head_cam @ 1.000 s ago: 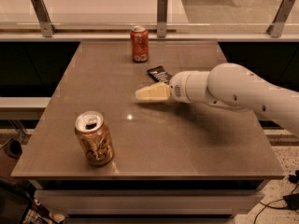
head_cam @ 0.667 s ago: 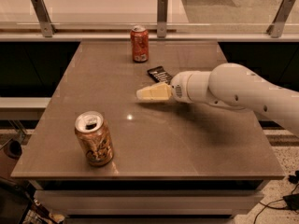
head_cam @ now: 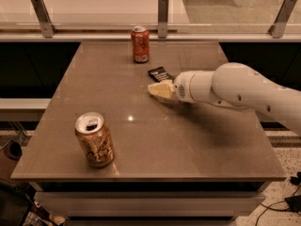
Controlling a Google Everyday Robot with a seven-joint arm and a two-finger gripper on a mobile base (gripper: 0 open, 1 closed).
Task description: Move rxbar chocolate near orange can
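The rxbar chocolate (head_cam: pixel 160 74), a flat black wrapper with white text, lies on the table's far middle, partly hidden by my arm. My gripper (head_cam: pixel 159 89) hovers just in front of it, its cream fingertips pointing left. The orange can (head_cam: pixel 94 139), golden-orange with a brown swirl and silver top, stands upright at the front left of the table, well apart from the bar and the gripper.
A slimmer reddish-orange can (head_cam: pixel 140 44) stands upright at the table's far edge. The grey-brown table (head_cam: pixel 141 140) ends in a front edge near the orange can. A glass rail with metal posts (head_cam: pixel 162 11) runs behind the table.
The gripper has shifted slightly right and toward the bar. The cans and the bar have not moved.
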